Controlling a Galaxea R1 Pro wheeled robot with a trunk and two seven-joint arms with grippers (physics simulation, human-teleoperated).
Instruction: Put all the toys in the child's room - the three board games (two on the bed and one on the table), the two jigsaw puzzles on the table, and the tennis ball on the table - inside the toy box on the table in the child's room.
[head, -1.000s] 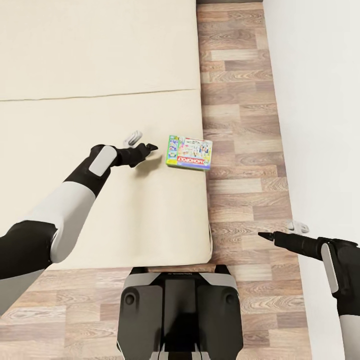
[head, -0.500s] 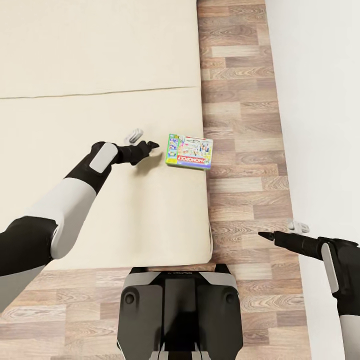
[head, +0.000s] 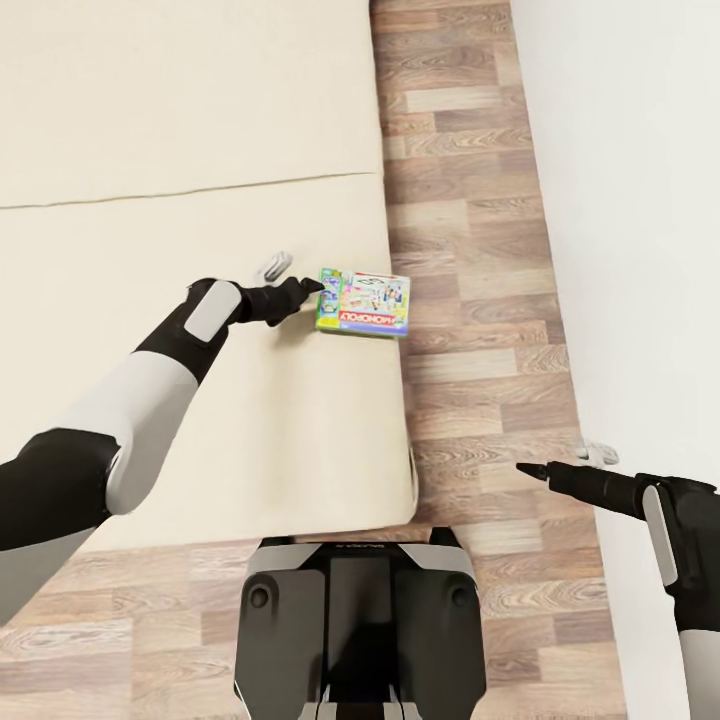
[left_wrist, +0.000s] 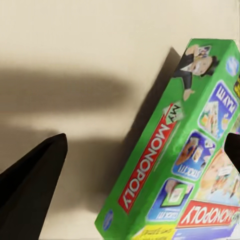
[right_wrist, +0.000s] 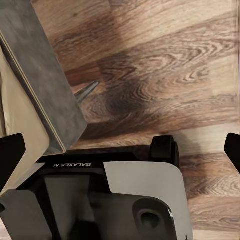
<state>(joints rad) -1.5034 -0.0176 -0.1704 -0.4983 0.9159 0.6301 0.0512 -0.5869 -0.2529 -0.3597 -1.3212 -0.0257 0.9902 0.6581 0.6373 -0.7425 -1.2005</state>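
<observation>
One board game, a green-edged Monopoly box (head: 363, 302), lies flat on the beige bed (head: 150, 150) close to the mattress's right edge. My left gripper (head: 300, 272) is open right beside the box's left end, with its dark fingertip at the box's corner. In the left wrist view the box (left_wrist: 185, 165) lies between the two spread fingers (left_wrist: 30, 185) of the left gripper (left_wrist: 145, 142), with nothing gripped. My right gripper (head: 557, 458) hangs open and empty over the floor by the wall. The table, the toy box and the other toys are out of view.
A strip of wood-plank floor (head: 470, 250) runs between the bed and the white wall (head: 640, 200). My base (head: 360, 620) stands at the foot of the bed. The right wrist view looks down on the bed's grey corner (right_wrist: 45, 85) and my base (right_wrist: 125, 200).
The whole view has shifted a little, so the camera moved. My left gripper has closed the gap to the Monopoly box and now reaches its left end. The right arm has not moved.
</observation>
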